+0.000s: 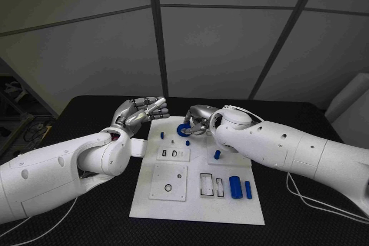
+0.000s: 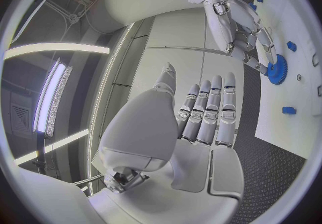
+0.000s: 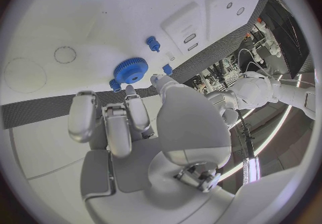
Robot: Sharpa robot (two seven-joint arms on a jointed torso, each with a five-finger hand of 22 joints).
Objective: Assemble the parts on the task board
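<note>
The white task board (image 1: 196,203) lies in the middle of the black table. At its far edge my right hand (image 1: 198,119) pinches a blue gear (image 1: 184,130) between thumb and fingertips, low over the board. The gear (image 3: 131,69) shows toothed with a centre hole, fingertips (image 3: 127,92) touching its rim, and again as the gear (image 2: 276,68) under my right hand (image 2: 244,34). My left hand (image 1: 142,112) hovers above the board's far left corner; its fingers (image 2: 208,114) lie side by side and hold nothing.
Small blue pegs stand on the board: one (image 1: 162,134) near the left hand, another (image 1: 187,142), a third (image 1: 217,154). A blue cylinder (image 1: 234,187) and blue bar (image 1: 248,189) lie front right beside rectangular slots (image 1: 206,184). A cable (image 1: 307,198) trails on the right.
</note>
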